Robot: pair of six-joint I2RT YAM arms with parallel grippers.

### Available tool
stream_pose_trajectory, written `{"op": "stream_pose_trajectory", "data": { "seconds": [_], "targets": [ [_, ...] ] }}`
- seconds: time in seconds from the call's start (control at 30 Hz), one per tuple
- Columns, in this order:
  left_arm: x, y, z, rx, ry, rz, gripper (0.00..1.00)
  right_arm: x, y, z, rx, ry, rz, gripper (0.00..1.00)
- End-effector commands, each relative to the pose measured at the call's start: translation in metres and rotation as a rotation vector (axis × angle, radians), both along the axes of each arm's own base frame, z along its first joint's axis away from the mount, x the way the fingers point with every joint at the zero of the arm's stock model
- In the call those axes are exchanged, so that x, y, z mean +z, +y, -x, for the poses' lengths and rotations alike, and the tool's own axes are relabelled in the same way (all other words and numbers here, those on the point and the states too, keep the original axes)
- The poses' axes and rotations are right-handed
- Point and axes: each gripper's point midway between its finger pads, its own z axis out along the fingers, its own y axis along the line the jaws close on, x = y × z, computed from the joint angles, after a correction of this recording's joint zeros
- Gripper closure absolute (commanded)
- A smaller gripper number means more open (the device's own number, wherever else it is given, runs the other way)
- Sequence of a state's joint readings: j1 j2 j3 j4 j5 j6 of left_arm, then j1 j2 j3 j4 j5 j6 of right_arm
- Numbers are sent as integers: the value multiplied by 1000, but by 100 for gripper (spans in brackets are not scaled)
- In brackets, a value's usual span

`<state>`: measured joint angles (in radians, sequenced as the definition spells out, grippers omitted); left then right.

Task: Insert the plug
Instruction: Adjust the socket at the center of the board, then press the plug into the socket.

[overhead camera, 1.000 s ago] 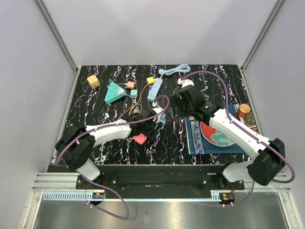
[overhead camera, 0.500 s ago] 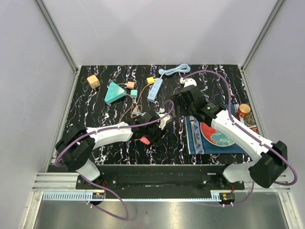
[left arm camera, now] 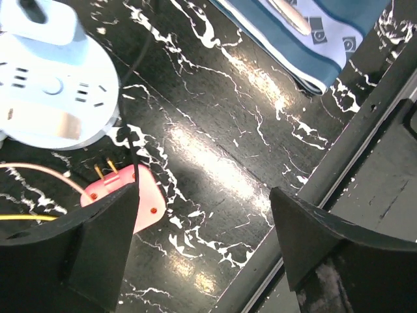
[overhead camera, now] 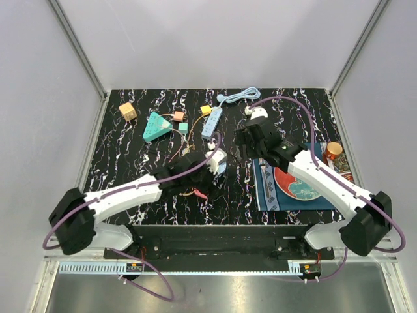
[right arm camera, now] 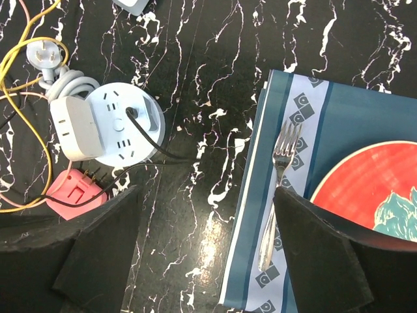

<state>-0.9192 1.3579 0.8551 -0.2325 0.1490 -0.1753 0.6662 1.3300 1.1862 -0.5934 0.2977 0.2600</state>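
Left gripper: jaws stand wide apart with nothing between them, over bare counter on the near side of the round socket hub. Pink plug: lies flat on the counter just beside the hub's near-left edge. Its two brass prongs point toward the hub but are in no slot. It sits below the tip of one finger, outside the jaws. The hub is a pale blue disc with a white adapter block on its left side. A black cable is plugged in near its centre and trails back over the prong end of the plug. Free slots show on the hub's face. Right gripper: jaws also spread and empty, above the counter to the right of the hub. Well to the right of the hub are a blue placemat with a fork and a red plate, judged irrelevant to the job. Judgement: the left gripper has let go of the plug and is drawing away from it. The next move calls for the left gripper to withdraw, leaving the plug on the counter. The plug still has to be lifted and its prongs brought square onto a free slot. The right gripper probably needs to steady the hub against sliding. The black cable lying across the plug could snag on the lift.
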Motion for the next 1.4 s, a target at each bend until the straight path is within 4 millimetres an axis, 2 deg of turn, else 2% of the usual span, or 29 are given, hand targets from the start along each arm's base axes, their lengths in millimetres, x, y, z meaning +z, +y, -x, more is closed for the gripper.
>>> {"op": "stream_pose_trajectory", "data": {
  "seconds": [0.0, 0.07, 0.1, 0.17, 0.2, 0.27, 0.3, 0.33, 0.4, 0.43, 0.47, 0.5, 0.53, 0.57, 0.63, 0.67, 0.73, 0.77, 1.0, 1.2, 1.37],
  "targets": [
    [35, 15, -12, 132, -110, 88, 14, 19, 21, -14, 60, -33, -49, 15],
    [41, 22, -10, 154, -123, 106, 12, 16, 29, -16, 86, -17, -53, 16],
    [53, 30, -13, 188, -158, 123, 11, 19, 37, -17, 113, -9, -77, 19],
    [67, 40, -15, 237, -187, 144, 10, 12, 46, -18, 138, 25, -84, 21],
    [79, 53, -17, 283, -220, 153, 8, 14, 55, -16, 171, 36, -109, 23],
    [99, 68, -22, 347, -256, 179, 7, 6, 64, -18, 183, 69, -117, 26],
    [116, 83, -24, 401, -296, 197, 5, 9, 71, -17, 206, 73, -131, 30],
    [126, 94, -27, 436, -322, 202, 3, 1, 77, -18, 216, 94, -127, 33],
    [152, 121, -29, 519, -383, 222, 1, 1, 88, -18, 243, 111, -137, 35],
    [158, 134, -33, 558, -407, 210, 1, -9, 97, -15, 261, 137, -124, 35],
    [169, 149, -33, 596, -432, 203, 1, -6, 102, -16, 271, 141, -122, 35],
    [174, 161, -37, 635, -447, 189, 1, -17, 111, -14, 286, 166, -105, 35],
    [177, 170, -39, 652, -468, 166, 1, -15, 116, -16, 289, 163, -102, 35],
    [183, 180, -39, 681, -489, 153, 1, -27, 119, -16, 290, 193, -81, 35],
    [186, 195, -43, 716, -528, 118, 1, -31, 129, -16, 295, 207, -79, 35],
    [183, 204, -45, 749, -541, 89, 1, -43, 131, -16, 294, 238, -61, 34],
    [177, 215, -48, 786, -561, 52, 1, -47, 139, -15, 300, 253, -59, 34],
    [175, 218, -49, 799, -563, 42, 1, -57, 140, -15, 298, 277, -43, 34],
    [158, 232, -51, 848, -559, 18, 1, -85, 152, -12, 306, 342, -9, 37],
    [153, 236, -54, 857, -543, 8, 1, -106, 151, -6, 299, 377, 28, 49],
    [152, 237, -55, 862, -533, 17, 1, -117, 147, -1, 300, 392, 63, 67]
  ]
}}
